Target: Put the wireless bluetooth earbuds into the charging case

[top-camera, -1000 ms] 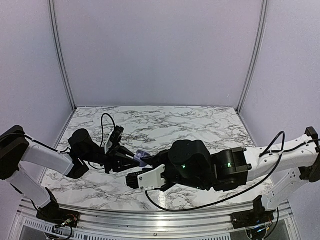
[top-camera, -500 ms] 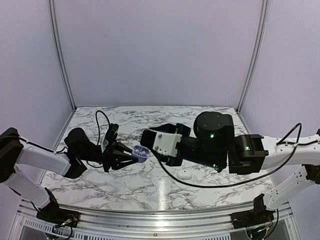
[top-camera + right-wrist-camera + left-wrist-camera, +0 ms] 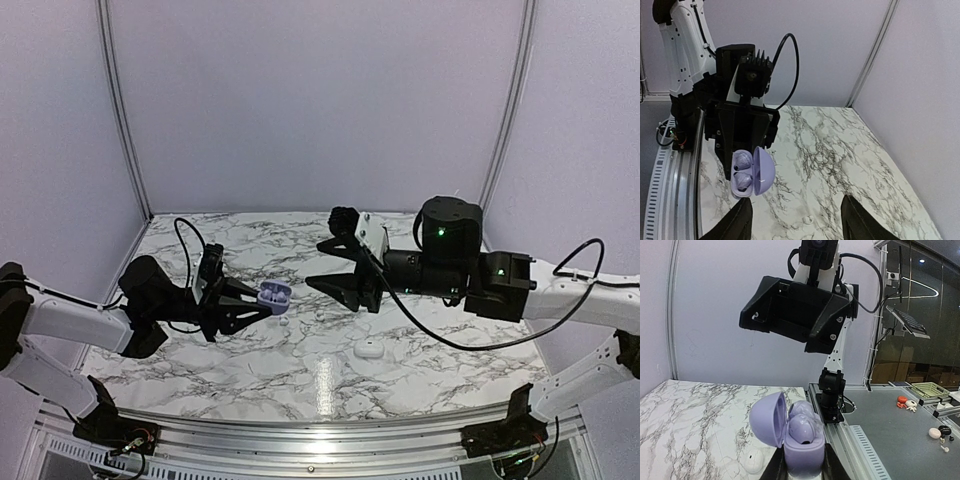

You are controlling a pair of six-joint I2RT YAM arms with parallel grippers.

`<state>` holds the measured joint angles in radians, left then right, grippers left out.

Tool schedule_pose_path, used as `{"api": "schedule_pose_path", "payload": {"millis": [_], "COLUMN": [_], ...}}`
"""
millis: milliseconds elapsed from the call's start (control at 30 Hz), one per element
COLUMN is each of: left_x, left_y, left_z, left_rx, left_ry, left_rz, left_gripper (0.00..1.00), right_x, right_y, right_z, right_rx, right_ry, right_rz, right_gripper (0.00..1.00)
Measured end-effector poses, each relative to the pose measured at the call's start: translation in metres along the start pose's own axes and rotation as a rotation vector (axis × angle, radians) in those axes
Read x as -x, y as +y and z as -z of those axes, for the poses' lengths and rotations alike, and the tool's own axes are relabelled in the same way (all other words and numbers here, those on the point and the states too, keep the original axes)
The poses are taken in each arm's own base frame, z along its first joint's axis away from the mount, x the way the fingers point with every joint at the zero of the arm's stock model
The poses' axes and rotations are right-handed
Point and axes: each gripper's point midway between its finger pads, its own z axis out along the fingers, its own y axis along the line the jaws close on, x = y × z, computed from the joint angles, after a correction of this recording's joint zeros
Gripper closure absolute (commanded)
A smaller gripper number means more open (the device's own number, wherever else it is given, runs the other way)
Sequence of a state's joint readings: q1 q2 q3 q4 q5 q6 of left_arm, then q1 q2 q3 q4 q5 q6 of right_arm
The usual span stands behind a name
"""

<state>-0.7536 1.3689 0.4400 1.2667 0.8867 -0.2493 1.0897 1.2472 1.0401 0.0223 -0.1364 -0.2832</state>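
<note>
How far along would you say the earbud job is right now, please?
Done: two lilac earbuds sit in the open lilac charging case. In hand: the left gripper clamps that case in its fingers; the right gripper is open, empty and apart from it. Left: the lid is not yet shut, and a white case lies on the table.

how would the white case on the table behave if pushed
The white case looks small and rounded, so probably light and apt to slide or spin. The table looks glossy, so little might stop it. Its smooth shell may be slippery to grasp.
</note>
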Motion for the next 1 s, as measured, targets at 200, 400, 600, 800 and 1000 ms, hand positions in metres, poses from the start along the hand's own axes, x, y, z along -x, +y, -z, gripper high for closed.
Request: {"api": "schedule_pose_path", "payload": {"millis": [200, 400, 600, 800, 1000], "left_x": [0.002, 0.001, -0.003, -0.003, -0.003], "left_y": [0.005, 0.007, 0.010, 0.013, 0.014], "left_z": [0.000, 0.001, 0.001, 0.001, 0.001], "left_rx": [0.032, 0.052, 0.067, 0.080, 0.084], "left_ry": [-0.008, 0.003, 0.017, 0.018, 0.018], "left_rz": [-0.025, -0.042, -0.037, -0.033, -0.027], "left_gripper": [1.00, 1.00, 1.00, 1.00, 1.00], "right_x": [-0.005, -0.020, -0.021, -0.023, -0.022], "right_y": [0.001, 0.001, 0.014, 0.021, 0.023], "right_z": [-0.010, -0.025, -0.030, -0.037, -0.046], "right_rx": [0.093, 0.139, 0.223, 0.274, 0.301], "right_ry": [-0.031, -0.012, -0.026, -0.024, -0.024], "right_rz": [-0.106, -0.201, -0.225, -0.229, -0.226], "right_gripper": [0.41, 0.41, 0.36, 0.35, 0.35]}}
